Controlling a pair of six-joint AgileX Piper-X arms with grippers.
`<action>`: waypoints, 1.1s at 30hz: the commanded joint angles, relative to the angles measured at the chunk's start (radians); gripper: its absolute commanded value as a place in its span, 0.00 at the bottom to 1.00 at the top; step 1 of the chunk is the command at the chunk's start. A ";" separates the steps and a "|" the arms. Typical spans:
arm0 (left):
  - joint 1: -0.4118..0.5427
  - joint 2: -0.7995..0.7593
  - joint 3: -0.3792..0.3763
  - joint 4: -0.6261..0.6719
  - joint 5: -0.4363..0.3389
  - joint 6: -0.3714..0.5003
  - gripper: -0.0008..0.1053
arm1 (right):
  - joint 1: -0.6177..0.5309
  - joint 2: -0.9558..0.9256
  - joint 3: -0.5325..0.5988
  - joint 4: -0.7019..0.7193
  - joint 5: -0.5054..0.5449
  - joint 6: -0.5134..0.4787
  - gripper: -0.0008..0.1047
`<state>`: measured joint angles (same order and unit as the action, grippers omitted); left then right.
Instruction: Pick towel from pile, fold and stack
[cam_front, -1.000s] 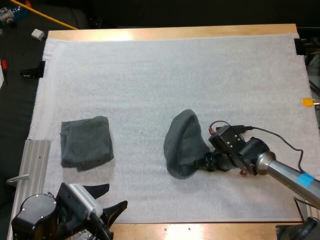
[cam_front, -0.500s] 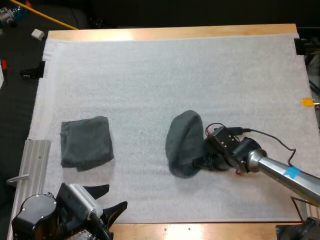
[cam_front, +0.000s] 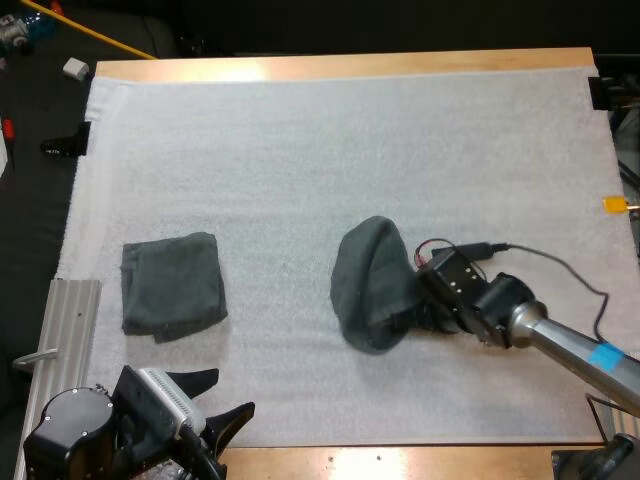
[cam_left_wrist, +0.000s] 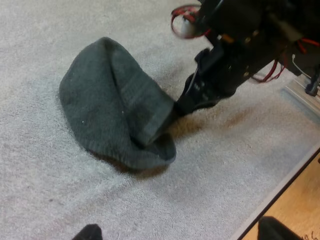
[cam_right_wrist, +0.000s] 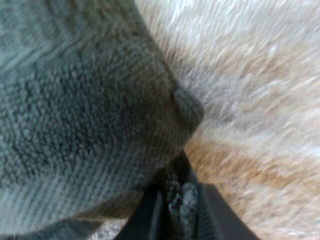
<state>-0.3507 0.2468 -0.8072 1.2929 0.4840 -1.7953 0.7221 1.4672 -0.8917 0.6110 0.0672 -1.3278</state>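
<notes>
In the high view the crumpled towel (cam_front: 370, 285) lies on the white mat (cam_front: 300, 150) at about 4 o'clock from the mat's middle, and the folded towel (cam_front: 172, 287) lies flat, well apart from it, at about 8 o'clock. The right gripper (cam_front: 416, 314) meets the crumpled towel at its 4 o'clock edge, jaws pinched narrow on a fold of the cloth, which humps up beside them. The left gripper (cam_front: 235, 391) hangs near the mat's 7 o'clock corner, jaws wide and holding nothing.
</notes>
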 joint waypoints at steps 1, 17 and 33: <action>-0.003 0.005 -0.004 -0.012 0.006 0.004 0.58 | -0.003 -0.074 -0.041 0.099 0.086 -0.069 0.01; -0.002 0.004 -0.002 -0.017 0.008 -0.004 0.58 | -0.010 -0.208 -0.089 0.407 0.202 -0.097 0.63; -0.002 0.003 0.001 -0.033 0.009 0.005 0.58 | -0.013 -0.305 -0.073 0.518 0.175 -0.058 0.54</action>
<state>-0.3507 0.2468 -0.8072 1.2768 0.4840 -1.7955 0.7135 1.1746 -0.9752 1.1186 0.2656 -1.4046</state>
